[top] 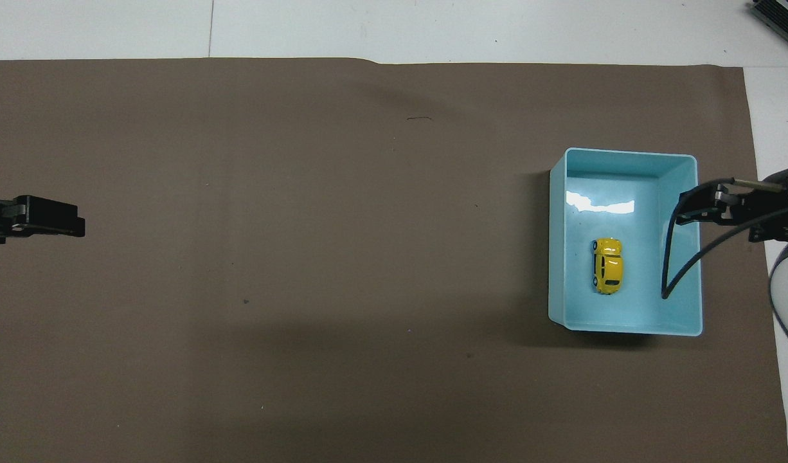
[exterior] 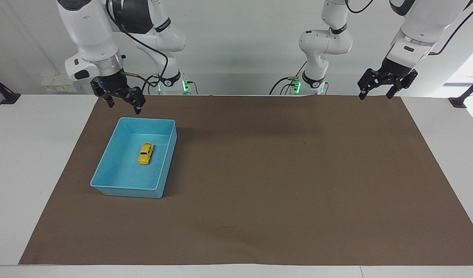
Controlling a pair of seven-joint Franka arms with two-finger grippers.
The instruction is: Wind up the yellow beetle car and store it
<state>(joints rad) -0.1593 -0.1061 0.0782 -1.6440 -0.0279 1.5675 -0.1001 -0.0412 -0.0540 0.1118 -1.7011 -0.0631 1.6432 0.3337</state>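
The yellow beetle car (exterior: 146,153) lies on its wheels on the floor of the light-blue bin (exterior: 124,192), near the middle. It also shows in the overhead view (top: 608,265), inside the bin (top: 625,153). My right gripper (exterior: 124,107) is open and empty. It is raised over the mat by the bin's rim on the robots' side, clear of the car, and shows in the overhead view (top: 686,215). My left gripper (exterior: 375,95) is open and empty, and waits raised over the mat's edge at the left arm's end (top: 79,226).
A brown mat (exterior: 282,173) covers most of the white table. The bin stands toward the right arm's end of it. A black cable (top: 673,270) from the right wrist hangs over the bin.
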